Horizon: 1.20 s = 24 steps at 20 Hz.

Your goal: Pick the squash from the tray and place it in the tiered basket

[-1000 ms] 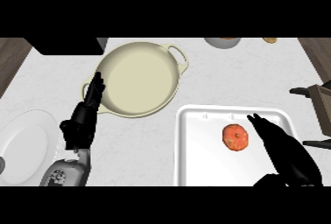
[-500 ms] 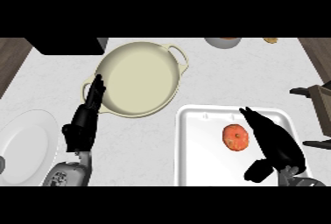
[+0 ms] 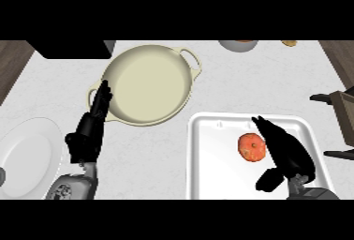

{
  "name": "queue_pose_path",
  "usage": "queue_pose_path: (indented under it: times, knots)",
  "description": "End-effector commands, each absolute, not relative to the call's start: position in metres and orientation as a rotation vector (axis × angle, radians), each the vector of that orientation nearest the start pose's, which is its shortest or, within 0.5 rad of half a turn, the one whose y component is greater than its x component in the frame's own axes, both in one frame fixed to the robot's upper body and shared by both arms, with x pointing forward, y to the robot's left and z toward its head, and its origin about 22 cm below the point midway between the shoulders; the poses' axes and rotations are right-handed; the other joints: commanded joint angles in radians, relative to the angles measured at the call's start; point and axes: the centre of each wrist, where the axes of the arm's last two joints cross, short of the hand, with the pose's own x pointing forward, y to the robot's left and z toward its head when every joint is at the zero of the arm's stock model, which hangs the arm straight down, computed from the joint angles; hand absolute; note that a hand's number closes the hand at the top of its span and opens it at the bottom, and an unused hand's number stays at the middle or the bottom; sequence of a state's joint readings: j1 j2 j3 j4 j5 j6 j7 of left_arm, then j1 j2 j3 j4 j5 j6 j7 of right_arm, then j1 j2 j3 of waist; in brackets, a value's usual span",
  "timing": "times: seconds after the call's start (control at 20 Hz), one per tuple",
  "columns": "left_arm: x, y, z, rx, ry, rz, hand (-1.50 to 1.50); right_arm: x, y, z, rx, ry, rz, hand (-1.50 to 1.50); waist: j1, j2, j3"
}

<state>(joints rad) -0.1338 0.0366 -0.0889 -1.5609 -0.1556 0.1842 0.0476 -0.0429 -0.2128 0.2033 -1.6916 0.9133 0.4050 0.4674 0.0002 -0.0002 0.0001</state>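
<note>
An orange squash (image 3: pixel 252 147) lies on the white tray (image 3: pixel 213 164) at the lower right. My right hand (image 3: pixel 285 151) is over the tray just right of the squash, fingers straight and pointing up the view, thumb hanging low; it is open and appears close beside the squash without curling round it. The tiered basket (image 3: pixel 339 122) shows only as dark wooden parts at the right edge. At the left my left hand (image 3: pixel 88 129) rests open, fingers up, beside the cream pan.
A large cream pan (image 3: pixel 148 84) with two handles stands at the centre back. A white plate (image 3: pixel 26 157) lies at the lower left. A bowl (image 3: pixel 239 45) and a small item (image 3: pixel 290 43) sit at the far back. A dark box (image 3: pixel 71 48) is at the back left.
My right hand has moved left and slightly up the view over the tray, closing in on the squash's right side. The squash and the left hand have stayed in place.
</note>
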Motion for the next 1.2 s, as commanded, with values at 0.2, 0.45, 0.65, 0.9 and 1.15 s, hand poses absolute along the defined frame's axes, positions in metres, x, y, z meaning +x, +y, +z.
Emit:
queue_pose_path:
  times: [0.2, 0.45, 0.65, 0.9, 1.15]
  knots:
    - [0.261, 0.221, 0.017, 0.201, -1.666, -0.102, 0.0, 0.256, -0.213, 0.018, -0.712, -0.966, 1.075, -1.5, 0.001, 0.0, 0.0]
    - [0.263, 0.19, 0.016, 0.199, -1.675, -0.099, 0.0, 0.255, -0.235, 0.018, -0.71, -0.981, 1.051, -1.5, -0.001, 0.0, 0.0]
    - [0.275, 0.2, 0.03, 0.193, -1.682, -0.109, 0.0, 0.244, -0.22, 0.012, -0.707, -1.013, 1.006, -1.5, -0.002, 0.0, 0.0]
    - [0.276, 0.218, 0.028, 0.195, -1.659, -0.102, 0.0, 0.256, -0.213, -0.002, -0.788, -1.06, 0.988, 1.5, 0.0, 0.0, 0.0]
    - [0.277, 0.196, 0.039, 0.205, -1.664, -0.123, 0.0, 0.263, -0.226, -0.024, -0.948, -1.118, 1.106, 1.5, 0.004, 0.001, 0.0]
